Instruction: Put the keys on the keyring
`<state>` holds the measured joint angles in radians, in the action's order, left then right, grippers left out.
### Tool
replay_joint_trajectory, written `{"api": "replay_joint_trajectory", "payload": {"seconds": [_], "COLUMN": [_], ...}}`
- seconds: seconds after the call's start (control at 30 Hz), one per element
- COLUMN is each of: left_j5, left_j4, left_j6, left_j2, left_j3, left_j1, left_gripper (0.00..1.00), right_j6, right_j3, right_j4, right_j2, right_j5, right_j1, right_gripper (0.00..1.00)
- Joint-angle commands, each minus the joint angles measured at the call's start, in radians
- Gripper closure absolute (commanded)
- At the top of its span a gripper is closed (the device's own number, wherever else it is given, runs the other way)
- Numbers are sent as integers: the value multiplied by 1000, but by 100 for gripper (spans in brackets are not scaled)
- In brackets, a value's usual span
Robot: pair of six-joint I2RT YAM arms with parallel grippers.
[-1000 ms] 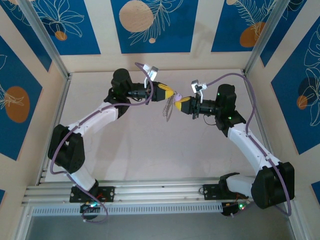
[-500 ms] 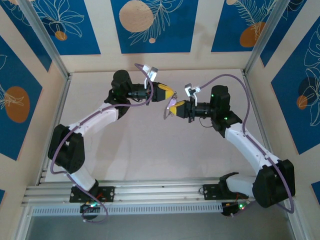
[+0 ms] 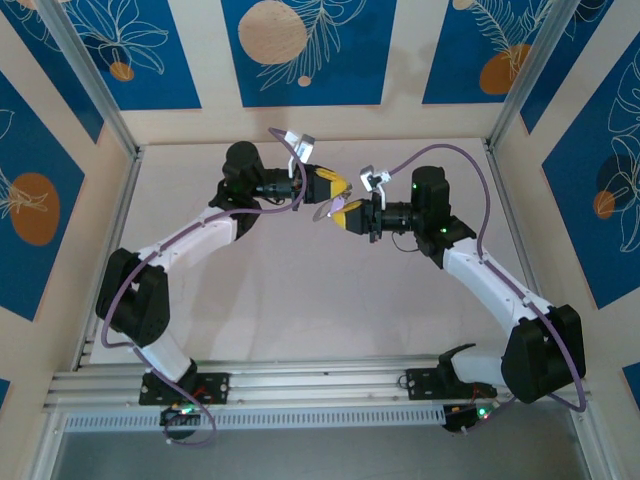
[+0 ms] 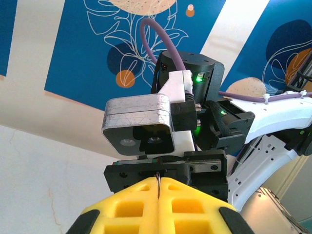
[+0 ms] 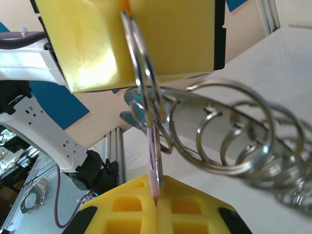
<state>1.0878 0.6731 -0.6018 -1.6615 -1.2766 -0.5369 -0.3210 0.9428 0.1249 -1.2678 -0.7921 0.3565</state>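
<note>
On my overhead feed the left arm point(image 3: 190, 238) reaches across the pale table point(image 3: 300, 310) toward the middle. The left gripper point(image 3: 342, 187) is held up off the surface with its yellow tip aimed right. Its own wrist feed shows the two yellow fingers point(image 4: 126, 204) pressed flat together with a thin dark wire pinched in the seam. The right arm's grey wrist camera point(image 4: 139, 126) sits directly in front of it, very close. That wire is the keyring point(image 5: 142, 83). On the right wrist feed it comes out from between the left gripper's closed pads at the top and drops as a thin metal loop, seen nearly edge-on, so the left tool is clamped on the keyring. A row of silver rings point(image 5: 234, 141) trails off it to the right, blurred by closeness, and I cannot make out individual keys there. Just under the loop is the key point(image 5: 153, 163), its lilac head edge-on and upright, with its upper end overlapping the bottom of the loop. I cannot tell whether it passes through the loop or only lies against it. The right gripper point(image 5: 156, 197) has its yellow jaws closed on that lilac head. Overhead, the right gripper sits just below and beside the left one, tips nearly meeting above the table.
</note>
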Motion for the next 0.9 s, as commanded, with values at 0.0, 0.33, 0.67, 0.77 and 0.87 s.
{"api": "replay_joint_trajectory", "payload": {"seconds": [0.0, 0.33, 0.67, 0.77, 0.87], "left_j5": [-15, -78, -129, -138, -150], "left_j4": [108, 156, 180, 177, 151], "left_j6": [-31, -46, -34, -36, -27], "left_j2": [18, 17, 41, 50, 69], "left_j3": [5, 27, 72, 74, 80], "left_j1": [-4, -4, -4, -4, -4], "left_gripper": [100, 100, 100, 100, 100], "right_j6": [-4, -106, -431, -464, -481], "right_j3": [-2, -148, -51, 18, 86], "right_j4": [-36, -28, -55, -83, -118], "right_j2": [18, 241, 293, 270, 250], "right_j5": [8, 23, 440, 530, 583], "right_j1": [-13, -147, -92, -22, 21], "right_gripper": [91, 54, 47, 46, 46]}}
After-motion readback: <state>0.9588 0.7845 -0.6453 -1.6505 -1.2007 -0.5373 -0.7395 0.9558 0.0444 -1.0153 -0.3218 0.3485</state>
